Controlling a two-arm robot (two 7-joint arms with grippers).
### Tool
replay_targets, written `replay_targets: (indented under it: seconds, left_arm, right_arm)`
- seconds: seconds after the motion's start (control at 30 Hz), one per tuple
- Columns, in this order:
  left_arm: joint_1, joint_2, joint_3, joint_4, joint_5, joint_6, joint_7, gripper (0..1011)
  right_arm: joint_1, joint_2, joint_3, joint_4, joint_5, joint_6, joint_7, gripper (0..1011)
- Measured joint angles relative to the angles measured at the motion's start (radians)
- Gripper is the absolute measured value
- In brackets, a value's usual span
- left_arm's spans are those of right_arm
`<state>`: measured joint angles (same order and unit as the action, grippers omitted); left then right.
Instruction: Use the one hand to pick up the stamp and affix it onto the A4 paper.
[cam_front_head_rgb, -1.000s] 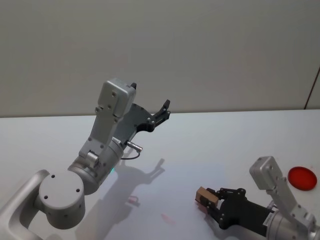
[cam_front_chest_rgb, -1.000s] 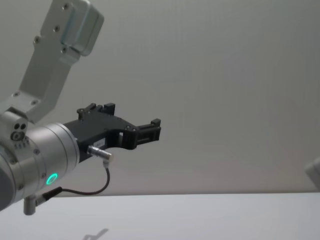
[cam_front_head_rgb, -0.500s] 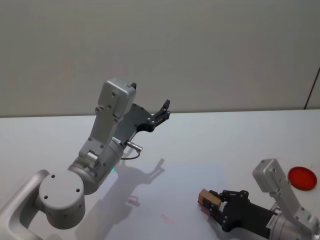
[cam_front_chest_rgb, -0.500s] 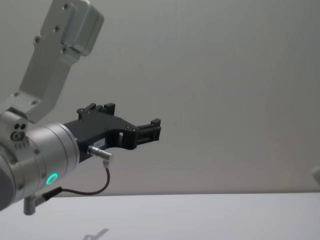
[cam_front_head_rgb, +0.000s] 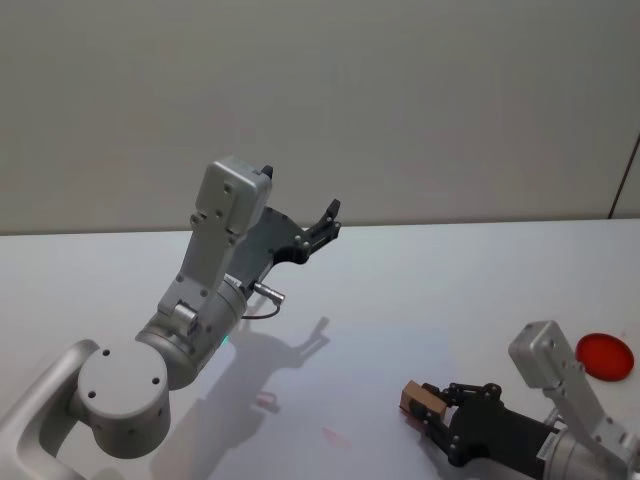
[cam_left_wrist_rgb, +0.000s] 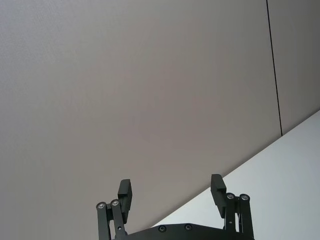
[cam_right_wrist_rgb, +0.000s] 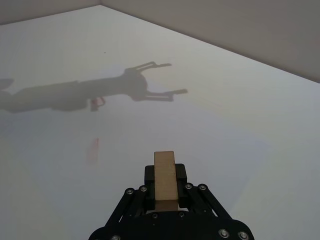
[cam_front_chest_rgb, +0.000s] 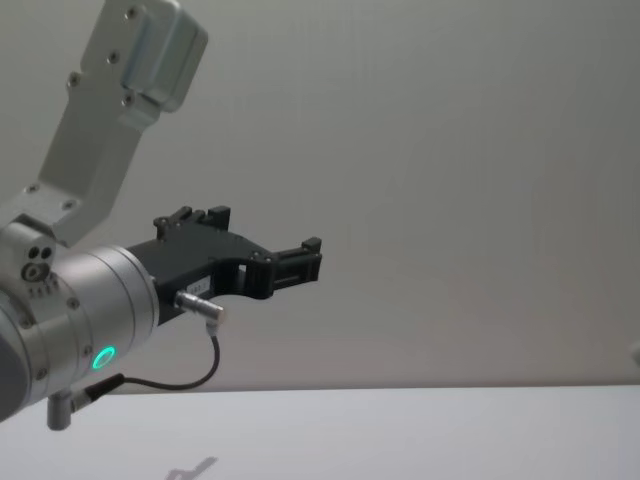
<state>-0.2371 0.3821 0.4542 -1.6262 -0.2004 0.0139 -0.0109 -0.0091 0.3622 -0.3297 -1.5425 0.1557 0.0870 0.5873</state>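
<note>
Pinching the stamp (cam_front_head_rgb: 416, 399) is my right end effector (cam_front_head_rgb: 428, 408): both fingers are pressed against the sides of the wooden block, which sticks out forward past the fingertips. The stamp is held low over the white worktop (cam_front_head_rgb: 450, 270). The A4 paper (cam_right_wrist_rgb: 215, 140) lies flat beneath and ahead of the stamp, its pale edges only faintly distinguishable from the surface. I cannot tell whether the block's face touches the sheet.

Findings outward from the stamp:
- A faint reddish mark (cam_front_head_rgb: 335, 437) lies on the surface to the left of the stamp, near it.
- A round red ink pad (cam_front_head_rgb: 604, 357) rests on the worktop to the right of the stamp, well apart from it.
- My left end effector (cam_left_wrist_rgb: 170, 192) is far to the left of the stamp and well above it, raised clear of the worktop and pointing toward the grey wall (cam_front_head_rgb: 420, 100). Its fingers are spread with nothing between them.
</note>
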Motion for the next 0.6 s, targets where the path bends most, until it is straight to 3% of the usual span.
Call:
replay_targets:
  seconds: [0.6]
  left_arm:
    - [0.0,0.0,0.0,0.0,0.0,0.0,0.0,1001]
  right_arm:
    - [0.007,0.002,-0.006,0.018,-0.007,-0.002,-0.001,220]
